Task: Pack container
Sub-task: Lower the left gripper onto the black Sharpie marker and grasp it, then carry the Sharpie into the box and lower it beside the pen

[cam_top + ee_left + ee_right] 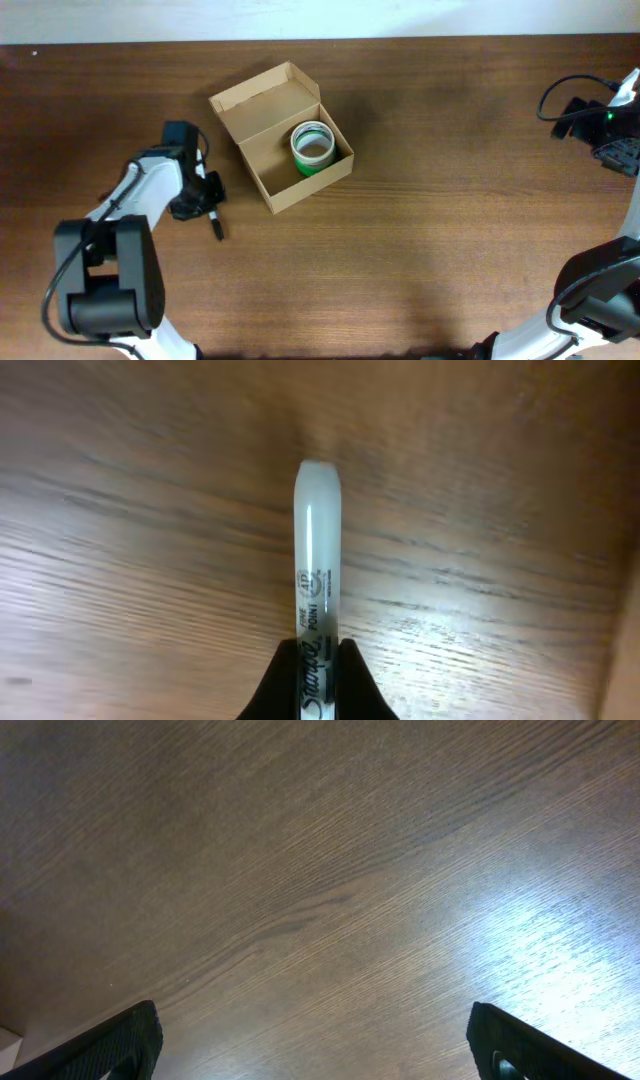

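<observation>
- Tan container [305, 183] is being seen open, right and far of the nearer left end effector [318, 660].
- A marker [318, 560] is being pinched there, axis near-far.
- Meanwhile the right end effector [320, 1045] is being held wide, empty.

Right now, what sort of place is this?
Probably a robotics lab workbench: a wood-grain table, an open cardboard container holding a tape roll, and the left pincer gripping a marker.
</observation>
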Controlling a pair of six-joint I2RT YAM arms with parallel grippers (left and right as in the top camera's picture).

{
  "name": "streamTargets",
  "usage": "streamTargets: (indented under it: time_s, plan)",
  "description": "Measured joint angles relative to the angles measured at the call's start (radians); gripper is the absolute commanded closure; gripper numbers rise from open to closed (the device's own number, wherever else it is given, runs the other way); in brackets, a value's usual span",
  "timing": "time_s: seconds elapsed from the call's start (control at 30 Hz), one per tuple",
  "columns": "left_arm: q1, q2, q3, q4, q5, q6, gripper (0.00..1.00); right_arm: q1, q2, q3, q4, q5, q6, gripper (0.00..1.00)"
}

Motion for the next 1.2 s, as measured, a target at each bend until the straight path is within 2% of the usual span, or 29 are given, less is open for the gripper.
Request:
streamTargets:
  time_s: [0.17, 0.33, 0.57, 0.7, 0.87, 1.2]
  plan:
    - [0.040, -0.083, 0.181, -0.082, -0.005, 0.140, 0.98, 0.000, 0.000, 0.000, 0.000, 0.000, 0.000, 0.01]
    - [0.048, -0.145, 0.477, -0.242, 0.018, 0.373, 0.98, 0.000, 0.000, 0.000, 0.000, 0.000, 0.000, 0.01]
    - [-0.035, -0.152, 0.742, -0.405, 0.095, 0.605, 0.98, 0.000, 0.000, 0.000, 0.000, 0.000, 0.000, 0.01]
    - [-0.143, -0.152, 0.773, -0.517, 0.152, 0.704, 0.98, 0.000, 0.000, 0.000, 0.000, 0.000, 0.000, 0.01]
    - [-0.260, -0.149, 0.772, -0.620, 0.183, 0.772, 0.98, 0.000, 0.000, 0.000, 0.000, 0.000, 0.000, 0.01]
    - [-0.357, -0.022, 0.772, -0.609, 0.194, 0.871, 0.98, 0.000, 0.000, 0.000, 0.000, 0.000, 0.000, 0.01]
